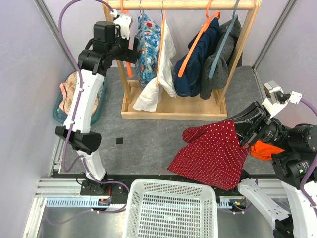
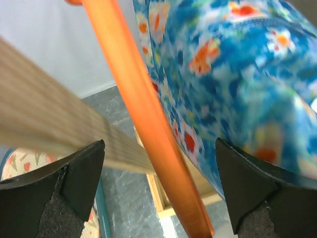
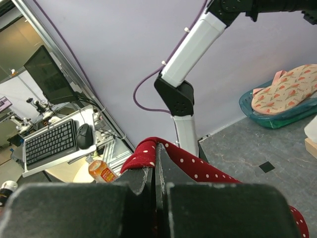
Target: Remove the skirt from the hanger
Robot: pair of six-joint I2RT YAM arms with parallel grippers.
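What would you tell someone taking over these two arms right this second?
Left hand: open, straddling the orange hanger hanging on the rack's rail, not gripping it.
Right hand: shut on the skirt, held over the table's right side, beside the white basket.
Done: skirt looks clear of the hanger.
Left: set the skirt down, probably in the basket; draw the left arm back.

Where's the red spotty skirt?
From above, the skirt is on the right, pinched in the right gripper, hanging between the white basket and the wooden rack.
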